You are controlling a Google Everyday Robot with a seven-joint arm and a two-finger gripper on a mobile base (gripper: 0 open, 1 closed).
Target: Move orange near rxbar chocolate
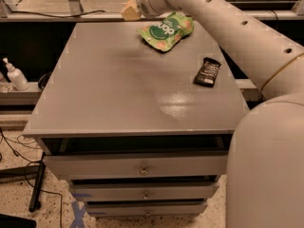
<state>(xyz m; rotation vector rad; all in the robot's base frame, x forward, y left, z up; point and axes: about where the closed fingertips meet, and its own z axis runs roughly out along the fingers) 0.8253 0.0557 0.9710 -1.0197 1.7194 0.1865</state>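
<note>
The rxbar chocolate [207, 71], a flat dark bar with pale lettering, lies on the right side of the grey table [114, 94]. My gripper [129, 11] is at the table's far edge, just left of the green snack pouch [166, 31] and well away from the bar. My white arm [228, 27] reaches to it from the lower right, passing above the table's right edge. The orange is in my gripper.
A white pump bottle [14, 75] stands on a low shelf to the left of the table. Drawers [142, 167] sit under the tabletop. Cables run across the speckled floor at the lower left. A metal frame and rail run behind the table.
</note>
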